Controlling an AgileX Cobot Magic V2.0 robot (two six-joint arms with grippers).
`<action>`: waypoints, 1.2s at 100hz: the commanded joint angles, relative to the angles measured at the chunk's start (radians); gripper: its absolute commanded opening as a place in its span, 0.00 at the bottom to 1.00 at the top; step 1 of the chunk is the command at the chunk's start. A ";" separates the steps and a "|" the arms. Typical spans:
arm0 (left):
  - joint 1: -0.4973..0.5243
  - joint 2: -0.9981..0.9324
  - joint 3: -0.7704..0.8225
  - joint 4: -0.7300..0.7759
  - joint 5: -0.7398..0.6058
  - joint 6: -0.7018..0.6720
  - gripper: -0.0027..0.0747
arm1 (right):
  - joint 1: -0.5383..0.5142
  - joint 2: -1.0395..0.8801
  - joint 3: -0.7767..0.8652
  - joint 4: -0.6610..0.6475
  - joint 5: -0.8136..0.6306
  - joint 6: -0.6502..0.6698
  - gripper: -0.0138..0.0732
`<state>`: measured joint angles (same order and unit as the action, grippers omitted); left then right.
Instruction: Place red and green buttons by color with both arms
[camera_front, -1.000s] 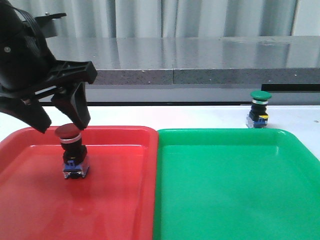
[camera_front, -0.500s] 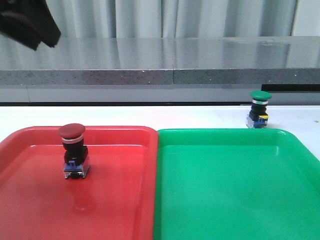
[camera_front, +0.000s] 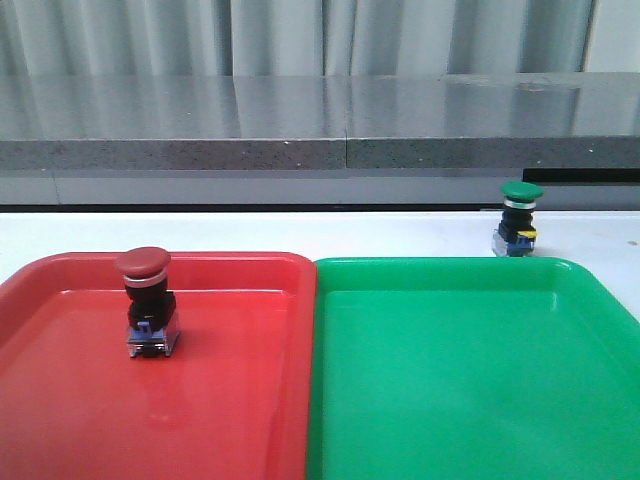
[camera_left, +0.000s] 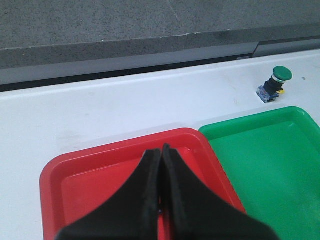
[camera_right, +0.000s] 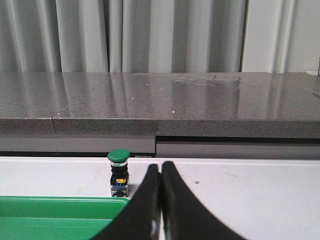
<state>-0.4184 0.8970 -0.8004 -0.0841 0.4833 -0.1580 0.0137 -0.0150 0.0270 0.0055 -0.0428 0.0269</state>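
While your red button (camera_front: 143, 300) stands upright in the red tray (camera_front: 230, 400), the green button (camera_front: 519, 218) sits on the table (camera_front: 300, 232) beyond the green tray (camera_front: 470, 390); both the left gripper (camera_left: 161, 152) and the right gripper (camera_right: 160, 167) look clenched empty.

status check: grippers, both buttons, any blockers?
Left gripper and right gripper shut, empty. Dark-red-capped push-button upright in red plastic tray. Green-capped push-button on table beyond green plastic tray. No obstructions visible.

red button (camera_front: 145, 302) upright, green button (camera_front: 519, 217) upright
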 joint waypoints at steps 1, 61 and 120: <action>-0.004 -0.061 0.003 0.016 -0.079 -0.007 0.01 | -0.007 -0.018 -0.019 -0.005 -0.083 -0.005 0.09; 0.066 -0.438 0.209 0.149 -0.093 -0.025 0.01 | -0.007 -0.018 -0.019 -0.005 -0.083 -0.005 0.09; 0.157 -0.664 0.501 0.141 -0.297 -0.006 0.01 | -0.007 -0.018 -0.019 -0.005 -0.083 -0.005 0.09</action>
<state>-0.2903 0.2505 -0.3172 0.0616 0.3089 -0.1761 0.0137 -0.0150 0.0270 0.0055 -0.0428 0.0269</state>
